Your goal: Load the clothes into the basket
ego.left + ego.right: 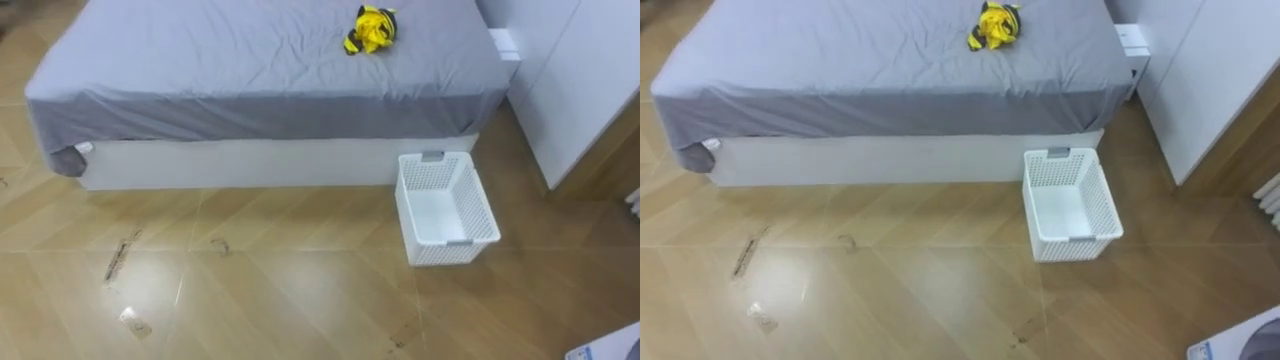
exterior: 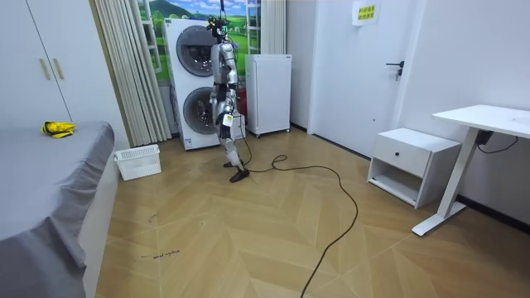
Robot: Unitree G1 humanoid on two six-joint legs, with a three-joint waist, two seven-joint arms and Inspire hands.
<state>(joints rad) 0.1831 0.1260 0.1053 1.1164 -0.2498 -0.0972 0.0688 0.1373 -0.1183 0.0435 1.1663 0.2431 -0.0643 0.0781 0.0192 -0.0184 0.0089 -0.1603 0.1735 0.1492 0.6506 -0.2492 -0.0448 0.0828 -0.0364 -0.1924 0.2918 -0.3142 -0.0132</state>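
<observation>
Well apart from both hands [image 2: 219, 112] (state cannot be told), the yellow clothes [image 1: 371, 28] look soft, light; take the bunched middle.

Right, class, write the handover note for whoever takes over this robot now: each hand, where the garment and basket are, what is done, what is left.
Hands: left hand and right hand by the robot's body in the room view, state unreadable.
Clothes: crumpled yellow-and-black garment on the grey-sheeted bed, toward the basket's end.
Basket: white perforated plastic basket on the wooden floor beside the bed, nothing in it.
Done: nothing; the robot stands by the stacked washing machines, away from the bed.
Left: approach, pick up the garment, drop it in the basket.
</observation>
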